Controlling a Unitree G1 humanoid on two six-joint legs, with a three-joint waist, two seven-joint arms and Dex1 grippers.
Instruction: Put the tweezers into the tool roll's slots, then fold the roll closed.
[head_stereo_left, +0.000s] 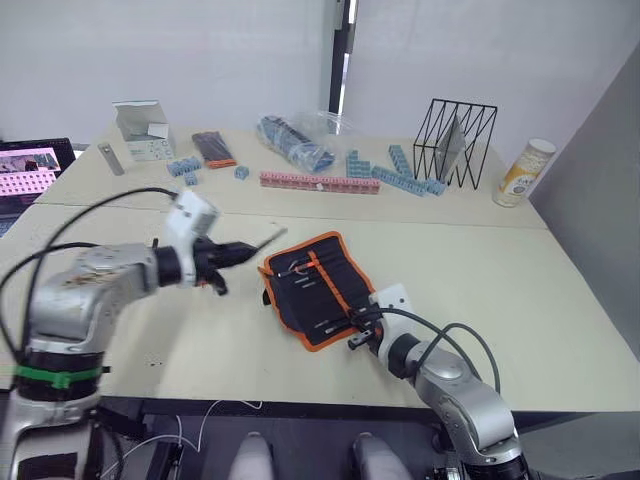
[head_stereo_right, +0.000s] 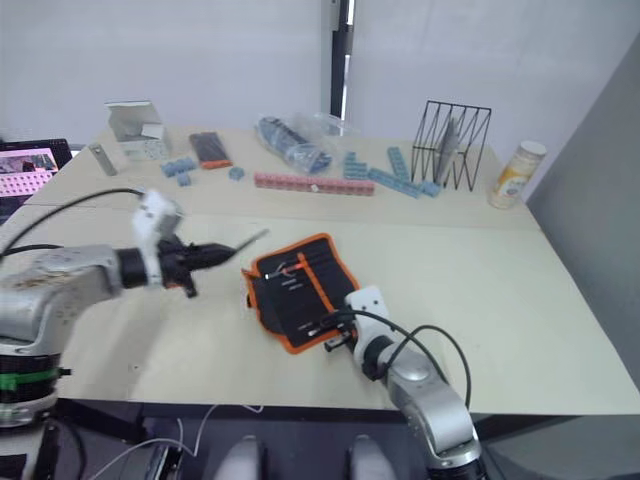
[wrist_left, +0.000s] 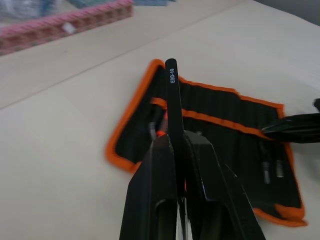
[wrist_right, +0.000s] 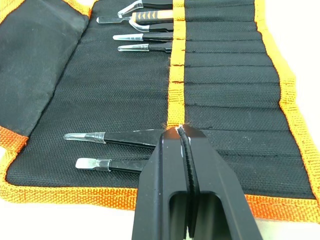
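Note:
The tool roll (head_stereo_left: 315, 285) lies open on the beige table, black with orange edging and an orange centre strip (wrist_right: 175, 85). Several tweezers (wrist_right: 142, 48) with clear tip caps sit in its slots (wrist_right: 225, 75), two of them (wrist_right: 117, 139) near my right fingers. My left gripper (head_stereo_left: 238, 253) hovers just left of the roll, shut on one slim black tweezer (wrist_left: 171, 97) that points up toward the roll's far left corner. At the roll's near right edge my right gripper (wrist_right: 179, 133) is shut, and its tips rest on the centre strip.
Along the table's far side lie a pink brick strip (head_stereo_left: 320, 182), blue bricks (head_stereo_left: 400, 170), a black wire rack (head_stereo_left: 455, 143), a bottle (head_stereo_left: 524, 172), a white box (head_stereo_left: 143, 130), a small black pack (head_stereo_left: 213, 148) and a plastic bag (head_stereo_left: 295, 140). A laptop screen (head_stereo_left: 30, 170) stands far left.

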